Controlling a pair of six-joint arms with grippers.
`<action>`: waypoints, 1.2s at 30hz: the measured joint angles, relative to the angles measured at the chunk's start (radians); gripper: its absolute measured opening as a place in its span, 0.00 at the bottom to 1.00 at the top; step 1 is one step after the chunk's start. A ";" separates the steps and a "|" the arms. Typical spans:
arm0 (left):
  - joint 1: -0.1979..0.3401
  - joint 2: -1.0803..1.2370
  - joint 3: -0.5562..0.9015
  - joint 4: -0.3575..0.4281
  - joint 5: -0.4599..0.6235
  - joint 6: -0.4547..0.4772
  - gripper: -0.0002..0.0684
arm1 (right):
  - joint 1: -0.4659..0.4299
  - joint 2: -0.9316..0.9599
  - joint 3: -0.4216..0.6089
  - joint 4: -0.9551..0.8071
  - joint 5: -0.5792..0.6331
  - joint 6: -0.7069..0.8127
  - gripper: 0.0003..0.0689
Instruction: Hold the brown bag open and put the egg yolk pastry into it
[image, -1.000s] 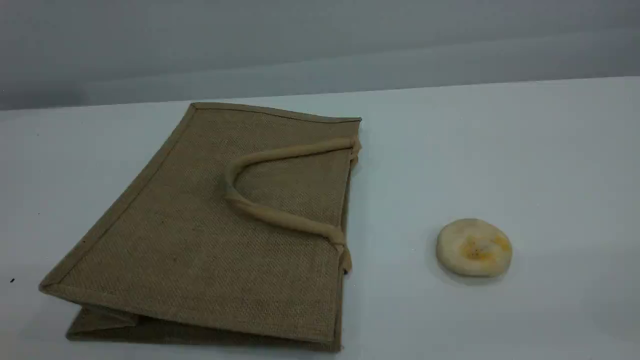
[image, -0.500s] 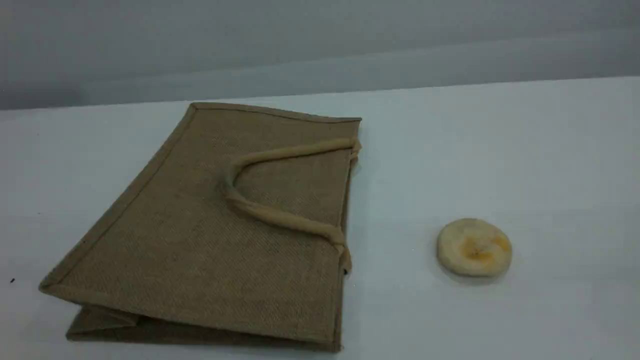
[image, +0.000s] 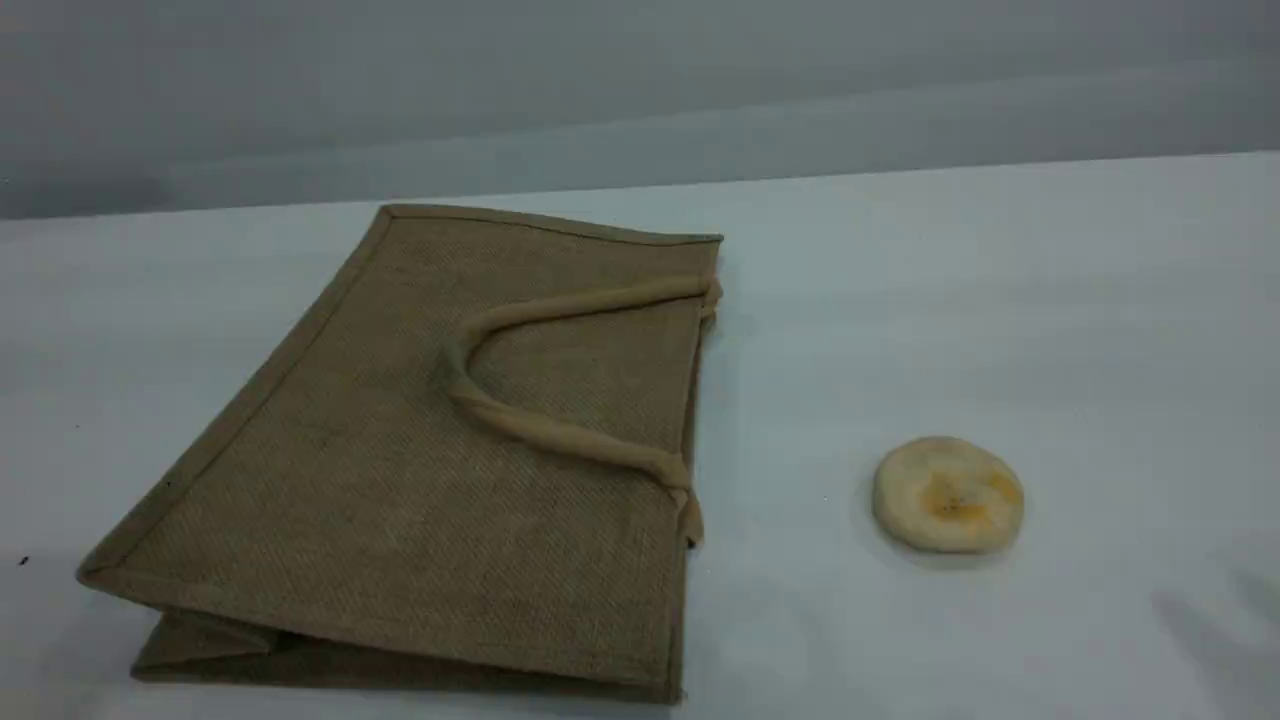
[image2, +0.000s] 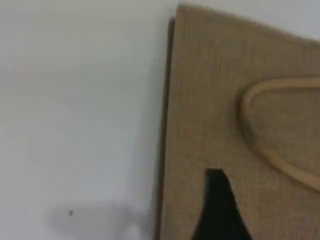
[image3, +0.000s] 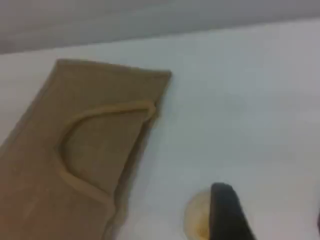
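Since the bag (image: 430, 460) lies flat on the desk (image: 1000, 300), mouth facing right toward the pastry (image: 948, 494), nothing can go in until it's opened. Its top handle (image: 540, 430) is folded back onto the cloth, free to be lifted. Pastry sits on the desk well apart from the mouth, untouched. Left hand (image2: 218, 210) hangs high in front of the bag, short of its near edge, jaws wide, holding nothing, likely there to lift the top side. Right hand (image3: 227, 212) hovers over the pastry, empty; how far it's open I cannot tell, only one fingertip shows.
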 joint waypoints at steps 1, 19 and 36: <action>0.000 0.046 -0.016 -0.014 -0.008 0.012 0.61 | 0.000 0.038 0.000 0.031 -0.015 -0.022 0.48; -0.116 0.720 -0.287 -0.238 -0.086 0.207 0.61 | 0.000 0.499 -0.143 0.371 -0.079 -0.344 0.48; -0.172 0.991 -0.490 -0.283 -0.082 0.174 0.61 | 0.000 0.534 -0.143 0.368 -0.046 -0.343 0.48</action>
